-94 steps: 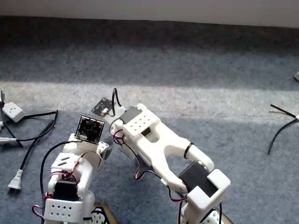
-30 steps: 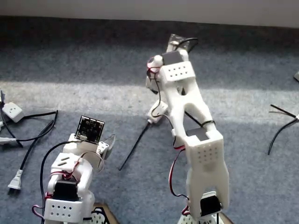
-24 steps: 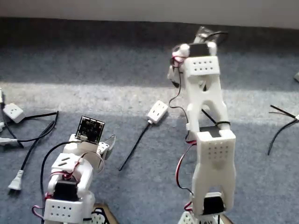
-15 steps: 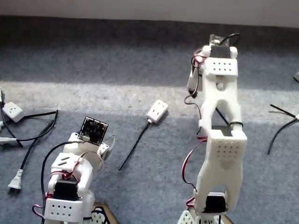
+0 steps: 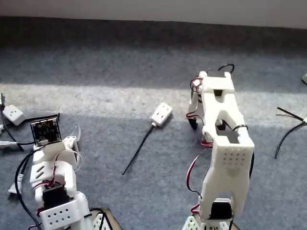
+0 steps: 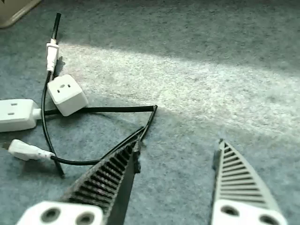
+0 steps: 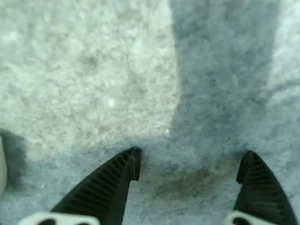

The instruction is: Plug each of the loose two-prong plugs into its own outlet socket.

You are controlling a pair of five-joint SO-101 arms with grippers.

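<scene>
The white cube-shaped plastic outlet socket [image 5: 161, 114] on its thin black cord [image 5: 138, 147] lies mid-carpet, near the right gripper [image 7: 190, 164], whose jaws stand wide apart and empty. Judged light, rigid and smooth; best taken across its flat sides. A small white flat plug [image 6: 26, 150] lies near the left gripper [image 6: 178, 147], which is likewise spread and empty.

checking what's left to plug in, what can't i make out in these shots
High view: plug at the left edge, prongs too small.
High view: black cables, ends cut off by the right edge.
Left wrist view: white socket block, cut off by the edge.
Right wrist view: white thing, cut by the edge, unidentifiable.
</scene>
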